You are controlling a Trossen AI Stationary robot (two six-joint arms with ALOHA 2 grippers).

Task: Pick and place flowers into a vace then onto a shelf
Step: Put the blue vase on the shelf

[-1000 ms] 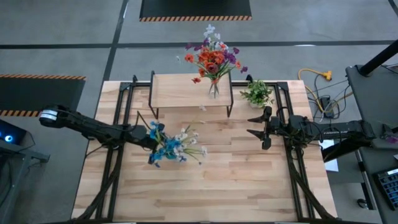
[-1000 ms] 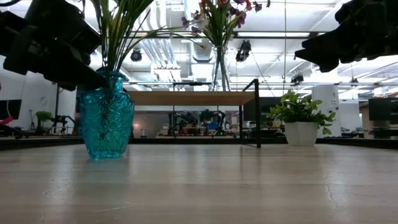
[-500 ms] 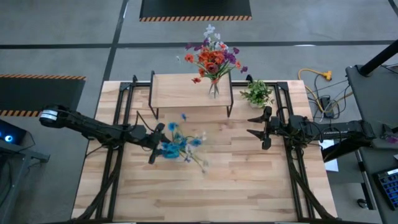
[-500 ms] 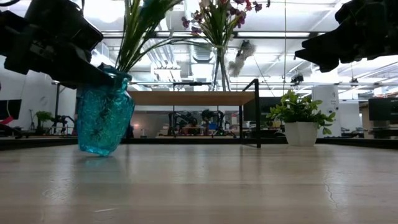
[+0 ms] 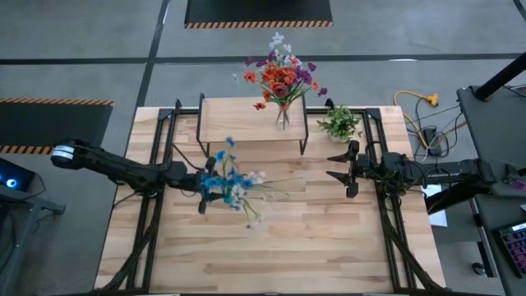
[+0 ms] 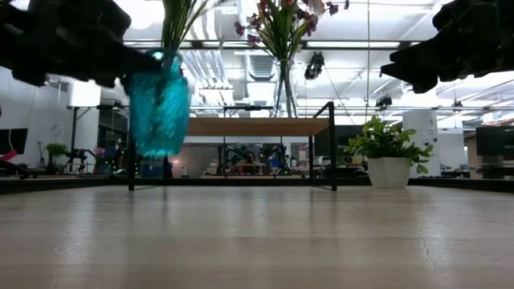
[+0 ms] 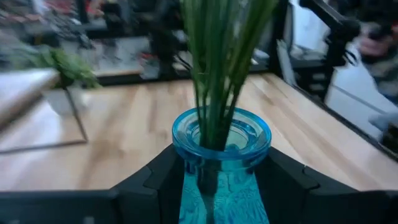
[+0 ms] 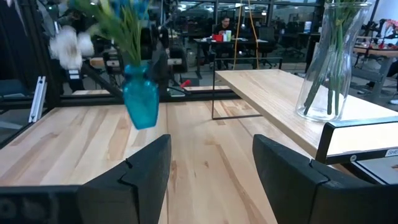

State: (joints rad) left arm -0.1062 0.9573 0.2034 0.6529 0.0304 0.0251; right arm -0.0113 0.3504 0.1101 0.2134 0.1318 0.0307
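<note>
The textured turquoise glass vase [image 6: 159,108] of blue and white flowers [image 5: 233,182] is pinched at its neck by the left gripper [image 7: 214,180], apparently clear of the tabletop. A tilt could spill stems. The right gripper [image 8: 210,163] is held spread.

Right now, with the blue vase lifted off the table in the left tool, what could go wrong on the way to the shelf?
The left tool grips the blue vase just under its rim, so the glass might slip or swing. The shelf already bears a clear vase of flowers at one end; the long stems could brush it. The right tool waits open, clear of the path.
</note>
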